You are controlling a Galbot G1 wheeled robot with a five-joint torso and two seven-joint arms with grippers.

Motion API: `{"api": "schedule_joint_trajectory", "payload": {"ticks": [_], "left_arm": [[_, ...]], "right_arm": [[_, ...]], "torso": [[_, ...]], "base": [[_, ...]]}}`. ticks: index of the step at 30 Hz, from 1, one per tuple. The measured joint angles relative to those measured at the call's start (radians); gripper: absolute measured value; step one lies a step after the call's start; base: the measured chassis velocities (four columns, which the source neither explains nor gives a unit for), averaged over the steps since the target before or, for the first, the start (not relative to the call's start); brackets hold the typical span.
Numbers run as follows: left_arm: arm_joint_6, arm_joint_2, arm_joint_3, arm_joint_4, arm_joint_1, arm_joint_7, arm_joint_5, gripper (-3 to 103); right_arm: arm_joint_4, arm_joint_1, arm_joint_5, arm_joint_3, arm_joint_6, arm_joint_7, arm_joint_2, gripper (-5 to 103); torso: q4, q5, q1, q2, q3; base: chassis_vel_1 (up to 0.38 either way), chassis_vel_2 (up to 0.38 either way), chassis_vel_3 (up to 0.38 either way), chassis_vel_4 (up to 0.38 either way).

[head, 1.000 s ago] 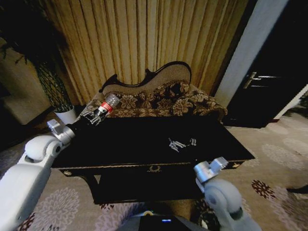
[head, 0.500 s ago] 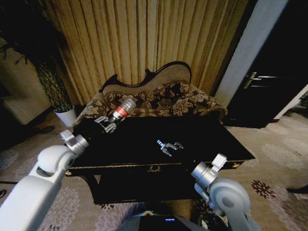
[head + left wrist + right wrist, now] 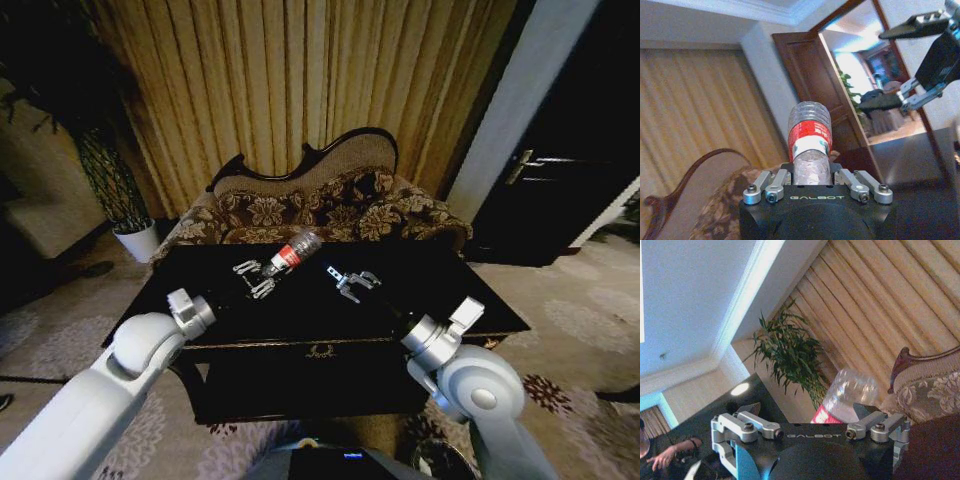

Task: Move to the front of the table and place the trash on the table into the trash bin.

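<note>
My left fingers (image 3: 771, 186): metal links with bolt heads, clenched on the clear plastic bottle (image 3: 810, 142) from both sides.
Left gripper (image 3: 258, 281): raised over the middle of the table (image 3: 200, 285), black body with silver linkage.
Bottle: ribbed, crinkled clear plastic with a red label band and a paler strip under it; it sticks out of my grip toward the sofa (image 3: 330, 205), tilted, above the tabletop and not resting on it.
My right fingers (image 3: 366, 280): spread apart, grasping nothing.
Right gripper (image 3: 352, 284): also over the tabletop, just beside the bottle, on its right.
Table: long, black and glossy, with a gold line along the front edge and a gold ornament at the drawer.
Sofa: carved dark frame with a curved back, floral brown fabric, right behind the table.
Curtains (image 3: 290, 90): tan, hanging in vertical folds.
Left wrist view adds: the label's detail, my other gripper's dark open fingers (image 3: 917, 30) farther off, a brown wooden door (image 3: 810, 75).
Right wrist view adds: the bottle's rounded clear end (image 3: 852, 390) seen past my own silver links, a leafy green plant (image 3: 787, 352), the pale ceiling.
Head view adds: both arms' white shells reaching in, patterned carpet (image 3: 590, 330).
</note>
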Motion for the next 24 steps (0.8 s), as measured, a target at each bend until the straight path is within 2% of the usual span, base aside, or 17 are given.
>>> {"api": "schedule_joint_trajectory", "payload": {"ticks": [1,2,4,6,10,14,19,24], "left_arm": [[0.000,0.000,0.000,0.000,0.000,0.000,0.000,32],[-0.001,0.022,0.043,0.004,-0.047,-0.002,-0.006,32],[-0.001,0.031,0.061,0.004,-0.066,-0.005,-0.011,32],[0.000,0.062,0.118,-0.013,-0.117,-0.024,-0.024,32],[0.006,0.086,0.128,-0.049,-0.118,-0.035,-0.028,32],[0.020,0.135,0.038,-0.112,-0.046,-0.034,-0.041,32],[0.021,0.167,-0.029,-0.152,0.008,-0.026,-0.060,32],[0.021,0.177,-0.035,-0.167,0.021,-0.024,-0.063,32]], "right_arm": [[0.000,0.000,0.000,0.000,0.000,0.000,0.000,100],[0.000,-0.007,0.005,0.000,-0.001,0.000,-0.023,100],[0.000,-0.010,0.007,0.000,-0.001,0.000,-0.033,100],[-0.001,-0.019,0.014,0.001,-0.002,0.000,-0.064,100],[-0.005,-0.012,0.014,0.002,-0.003,0.000,-0.068,100],[-0.021,-0.002,0.012,0.007,-0.002,0.000,-0.054,100],[-0.026,0.009,0.008,-0.006,-0.002,0.000,-0.036,100],[-0.022,0.011,0.004,-0.014,-0.002,0.000,-0.033,100]], "torso": [[0.0000,0.0000,0.000,0.000,0.000],[-0.0002,0.0001,0.000,0.000,0.000],[0.0002,0.0000,0.000,0.000,0.000],[-0.0001,0.0000,0.000,0.000,0.000],[-0.0001,0.0000,0.000,0.000,0.000],[0.0004,0.0000,0.000,0.000,0.000],[0.0003,-0.0001,0.000,0.000,0.000],[0.0002,-0.0001,0.000,0.000,0.000]], "base": [[0.000,0.000,0.000,0.000],[0.000,0.000,0.000,0.000],[0.000,0.000,0.000,0.000],[0.000,0.000,0.000,0.000],[0.000,0.000,0.000,0.000],[0.000,0.000,0.000,0.000],[0.000,0.000,0.000,0.000],[0.000,0.000,0.000,0.000]]}}
